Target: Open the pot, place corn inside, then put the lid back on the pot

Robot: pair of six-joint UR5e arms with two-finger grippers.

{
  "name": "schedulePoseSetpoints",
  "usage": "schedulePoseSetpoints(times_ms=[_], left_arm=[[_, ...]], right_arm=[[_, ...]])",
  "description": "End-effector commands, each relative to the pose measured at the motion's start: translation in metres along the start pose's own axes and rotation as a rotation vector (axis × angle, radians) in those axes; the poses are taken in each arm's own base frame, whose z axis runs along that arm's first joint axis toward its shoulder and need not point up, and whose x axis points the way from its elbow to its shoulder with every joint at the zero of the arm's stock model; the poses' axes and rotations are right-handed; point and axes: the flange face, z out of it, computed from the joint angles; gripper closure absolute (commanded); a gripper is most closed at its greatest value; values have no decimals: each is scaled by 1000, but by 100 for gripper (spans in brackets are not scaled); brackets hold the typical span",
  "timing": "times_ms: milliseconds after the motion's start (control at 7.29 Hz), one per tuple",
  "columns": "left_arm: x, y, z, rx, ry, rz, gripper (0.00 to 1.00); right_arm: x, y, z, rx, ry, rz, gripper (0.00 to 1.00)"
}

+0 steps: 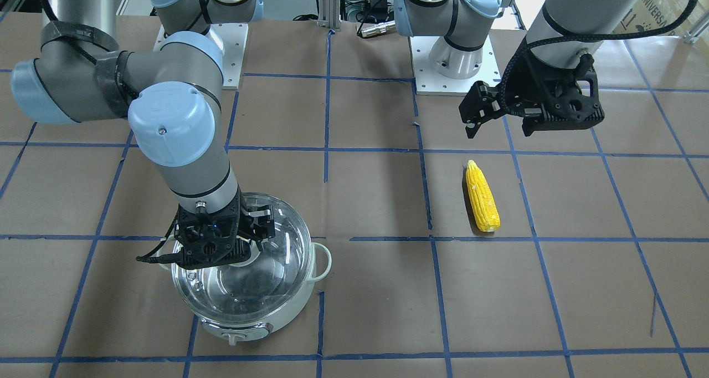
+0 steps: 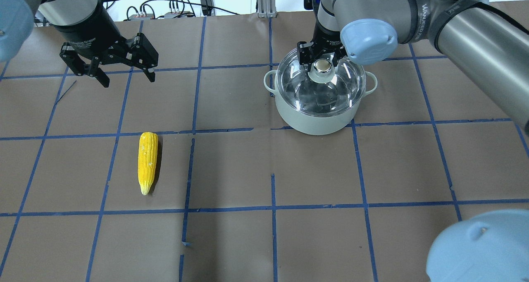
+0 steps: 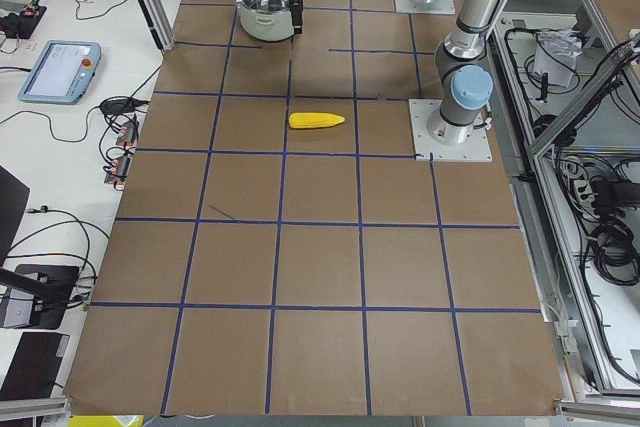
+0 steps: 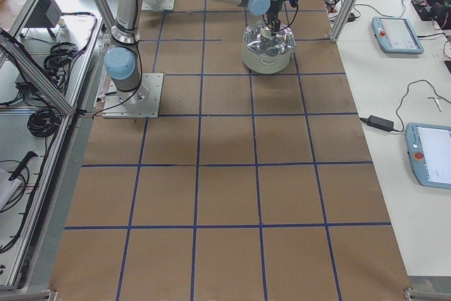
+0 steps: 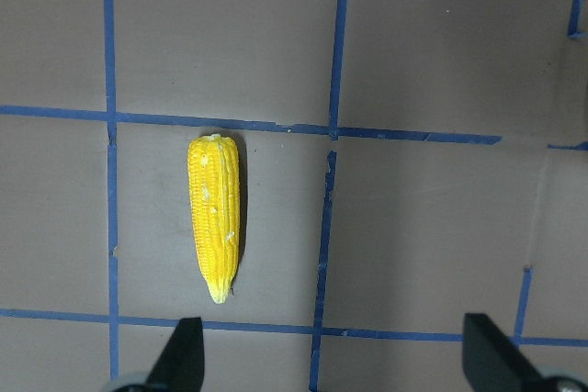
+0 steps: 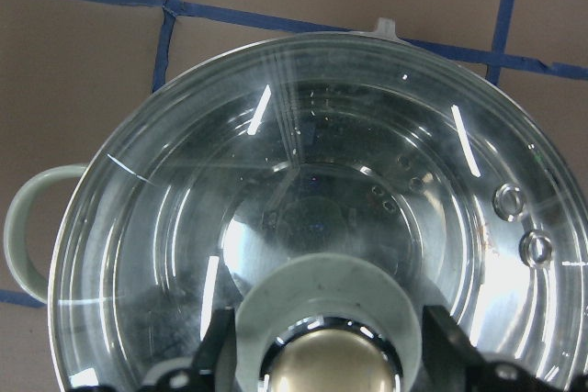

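The pale mint pot [image 2: 314,123] stands at the right of the overhead view, with the clear glass lid [image 2: 343,87] seated on its rim. My right gripper [image 2: 321,58] comes straight down on the lid's knob [image 2: 322,68]. Its fingers stand open on both sides of the knob in the right wrist view [image 6: 322,364]. The yellow corn [image 2: 147,162] lies flat on the table at the left. It also shows in the left wrist view [image 5: 214,227]. My left gripper [image 2: 128,80] hangs open and empty above the table, behind the corn.
The table is brown paper with a grid of blue tape lines [image 2: 272,129]. The two arm bases [image 1: 443,62] stand at the robot's edge. The pot's control knob [image 1: 235,333] faces away from the robot. Tablets and cables [image 3: 60,67] lie on side benches.
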Motion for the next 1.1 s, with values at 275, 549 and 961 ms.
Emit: schedulePoseSetpoints(times_ms=[275, 549, 961], left_arm=[[-1, 0, -1, 1, 0, 1, 0], [-2, 0, -2, 4, -2, -1, 0], [-15, 4, 28, -56, 4, 95, 0]], right_arm=[[2, 6, -9, -75, 6, 4, 58], [6, 8, -60, -110, 5, 11, 59], [34, 63, -170, -151, -2, 16, 60]])
